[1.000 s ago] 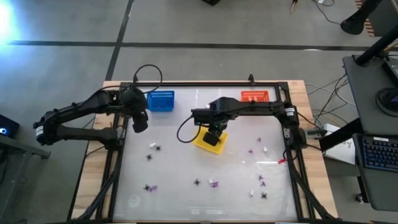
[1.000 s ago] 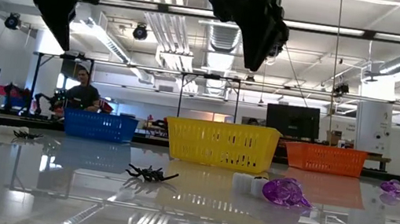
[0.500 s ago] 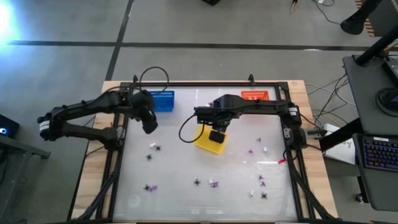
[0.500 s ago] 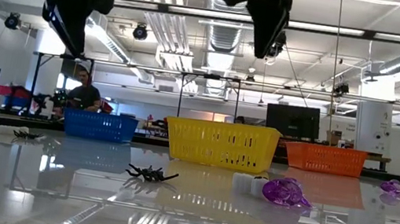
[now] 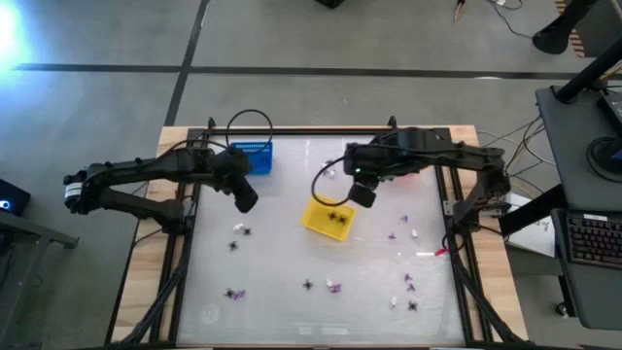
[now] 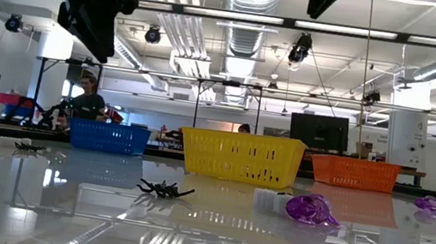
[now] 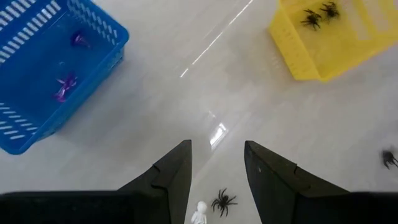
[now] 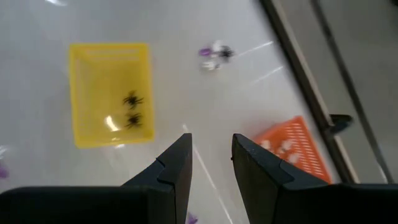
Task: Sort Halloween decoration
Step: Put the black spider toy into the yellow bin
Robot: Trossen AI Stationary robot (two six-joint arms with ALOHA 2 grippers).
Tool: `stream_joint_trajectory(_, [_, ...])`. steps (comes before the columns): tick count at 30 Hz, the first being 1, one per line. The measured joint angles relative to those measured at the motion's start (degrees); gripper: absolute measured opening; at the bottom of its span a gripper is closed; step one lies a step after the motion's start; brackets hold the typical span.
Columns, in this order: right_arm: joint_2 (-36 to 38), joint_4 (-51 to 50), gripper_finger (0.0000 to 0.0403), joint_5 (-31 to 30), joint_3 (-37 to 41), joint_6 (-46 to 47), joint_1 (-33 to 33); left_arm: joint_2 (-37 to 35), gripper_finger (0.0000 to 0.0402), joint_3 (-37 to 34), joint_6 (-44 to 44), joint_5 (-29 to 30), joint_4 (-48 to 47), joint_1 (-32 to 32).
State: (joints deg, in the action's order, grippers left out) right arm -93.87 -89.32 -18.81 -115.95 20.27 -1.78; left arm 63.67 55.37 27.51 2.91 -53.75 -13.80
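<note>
Glossy white tabletop (image 5: pixel 292 262) sits in my overhead view, framed in wood. My left gripper (image 5: pixel 247 202) reaches in from the left and hangs between the blue basket (image 5: pixel 255 157) and the yellow basket (image 5: pixel 328 218). My right gripper (image 5: pixel 363 194) is bent back and sits beside the yellow basket's upper right corner; half a second ago it hovered right over that basket, so it has pulled away. Loose decoration pieces (image 5: pixel 333 287) lie scattered over the lower half of the table.

From table height, the left gripper (image 6: pixel 99 22) hangs high at the left, and a black spider (image 6: pixel 165 188) lies in front of the yellow basket (image 6: pixel 239 156).

My left wrist camera shows fingers (image 7: pixel 174 171) apart and empty above a spider (image 7: pixel 222 201) and a white piece (image 7: pixel 200 213), with 2 purple bits (image 7: pixel 67 86) in the blue basket (image 7: pixel 93 37).

My right wrist camera shows fingers (image 8: pixel 177 163) apart, holding nothing, and 2 spiders (image 8: pixel 132 109) in the yellow basket (image 8: pixel 81 134).
</note>
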Motion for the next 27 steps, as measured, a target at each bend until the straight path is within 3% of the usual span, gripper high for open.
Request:
stream_joint_trajectory(8, [5.4,0.0,0.0107,-2.3,3.2,1.6,0.0,4.2,0.013,0.0,5.0,0.5,4.8,0.0])
stream_joint_trajectory(12, [7.2,0.1,0.0107,-2.3,6.0,1.6,0.0,6.9,0.013,0.0,9.9,0.6,2.7,0.8])
stream_joint_trajectory(18, [10.1,0.0,0.0107,-2.3,12.6,2.3,0.0,9.0,0.013,-0.1,7.7,0.7,0.3,5.1])
stream_joint_trajectory(27, [12.9,0.1,0.0107,-2.3,21.2,2.4,0.0,10.4,0.013,-0.1,7.5,-0.4,0.1,6.9])
